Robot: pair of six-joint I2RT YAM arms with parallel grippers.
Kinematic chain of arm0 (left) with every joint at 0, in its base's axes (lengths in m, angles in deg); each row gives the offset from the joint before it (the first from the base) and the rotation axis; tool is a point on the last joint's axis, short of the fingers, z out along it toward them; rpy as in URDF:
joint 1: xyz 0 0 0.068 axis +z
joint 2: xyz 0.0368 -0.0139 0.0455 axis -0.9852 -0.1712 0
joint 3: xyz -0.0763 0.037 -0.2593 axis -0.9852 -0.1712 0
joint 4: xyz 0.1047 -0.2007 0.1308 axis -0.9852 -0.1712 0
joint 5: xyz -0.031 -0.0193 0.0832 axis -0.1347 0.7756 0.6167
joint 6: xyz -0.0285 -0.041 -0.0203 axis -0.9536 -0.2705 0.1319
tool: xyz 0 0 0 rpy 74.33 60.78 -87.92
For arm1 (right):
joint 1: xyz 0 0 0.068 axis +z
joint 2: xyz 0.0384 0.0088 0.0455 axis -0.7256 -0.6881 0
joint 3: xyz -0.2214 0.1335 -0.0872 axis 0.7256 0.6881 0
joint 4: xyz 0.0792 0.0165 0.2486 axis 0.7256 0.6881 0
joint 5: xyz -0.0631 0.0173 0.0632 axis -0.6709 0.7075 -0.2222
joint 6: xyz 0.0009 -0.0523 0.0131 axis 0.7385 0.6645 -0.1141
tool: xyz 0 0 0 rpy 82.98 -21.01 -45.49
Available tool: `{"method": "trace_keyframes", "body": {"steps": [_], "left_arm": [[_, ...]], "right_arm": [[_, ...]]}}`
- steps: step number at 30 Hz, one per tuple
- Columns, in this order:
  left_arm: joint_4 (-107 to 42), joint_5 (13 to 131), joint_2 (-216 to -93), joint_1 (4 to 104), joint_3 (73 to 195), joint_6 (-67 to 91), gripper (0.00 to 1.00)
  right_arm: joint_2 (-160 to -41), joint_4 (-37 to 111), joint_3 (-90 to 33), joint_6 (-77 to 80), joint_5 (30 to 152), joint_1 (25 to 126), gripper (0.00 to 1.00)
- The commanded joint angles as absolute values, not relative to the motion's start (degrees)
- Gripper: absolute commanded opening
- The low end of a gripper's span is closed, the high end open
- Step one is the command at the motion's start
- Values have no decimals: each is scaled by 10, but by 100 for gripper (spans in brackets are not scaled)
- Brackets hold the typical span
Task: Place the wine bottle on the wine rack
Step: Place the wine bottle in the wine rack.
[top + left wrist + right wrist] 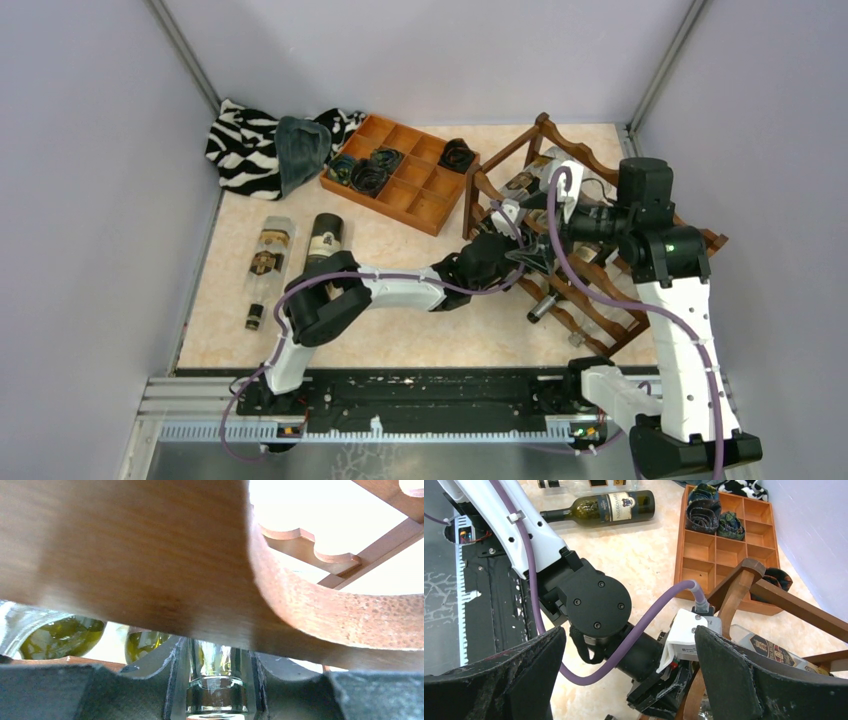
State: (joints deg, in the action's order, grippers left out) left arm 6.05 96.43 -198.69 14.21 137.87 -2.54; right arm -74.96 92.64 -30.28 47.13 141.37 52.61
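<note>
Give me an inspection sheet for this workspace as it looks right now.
Surface: beige table, no spills seen.
Job's things: wine rack at right, bottles inside; dark bottle and clear bottle lying at left.
Clutter: compartment tray with rolled items; zebra cloth.
Grippers: left gripper shut on a glass bottle neck under a rack rail; right gripper open, empty.
Cables: purple cable running along each arm.
Surroundings: grey walls; nothing else seen.
</note>
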Motion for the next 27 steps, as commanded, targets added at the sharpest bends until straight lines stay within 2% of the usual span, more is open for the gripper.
{"method": "trace_keyframes", "body": {"steps": [1, 11, 27], "left_arm": [[78, 990, -1985, 139, 1386, 18, 15], [55, 995, -1984, 135, 1394, 29, 28], [41, 984, -1949, 125, 1367, 52, 27]], "right_arm": [[-737, 913, -302, 475, 1430, 518, 98], [-734, 914, -300, 476, 1432, 517, 98], [-733, 915, -301, 476, 1437, 514, 99]]}}
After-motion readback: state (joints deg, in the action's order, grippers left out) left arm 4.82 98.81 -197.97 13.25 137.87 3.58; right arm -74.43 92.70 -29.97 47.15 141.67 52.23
